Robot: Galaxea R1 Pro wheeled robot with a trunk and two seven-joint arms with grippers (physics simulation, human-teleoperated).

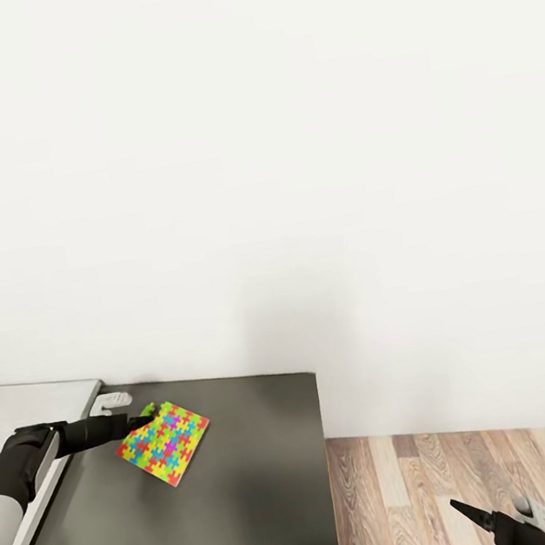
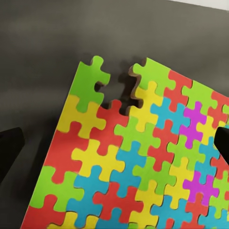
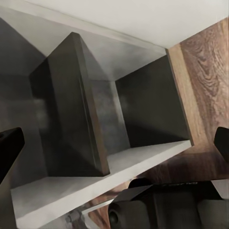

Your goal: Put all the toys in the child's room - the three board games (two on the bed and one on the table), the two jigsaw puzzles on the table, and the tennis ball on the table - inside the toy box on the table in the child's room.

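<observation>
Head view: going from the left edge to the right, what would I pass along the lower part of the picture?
Left arm's black gripper → colourful jigsaw puzzle lying flat on the dark table top → wood-plank floor → right gripper low at the right, over the floor.

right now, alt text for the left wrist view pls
A jigsaw puzzle of bright interlocking pieces lies flat on a dark grey surface, with one piece missing from its far edge. The left pincer is open, its dark fingertips at either side of the puzzle.
</observation>
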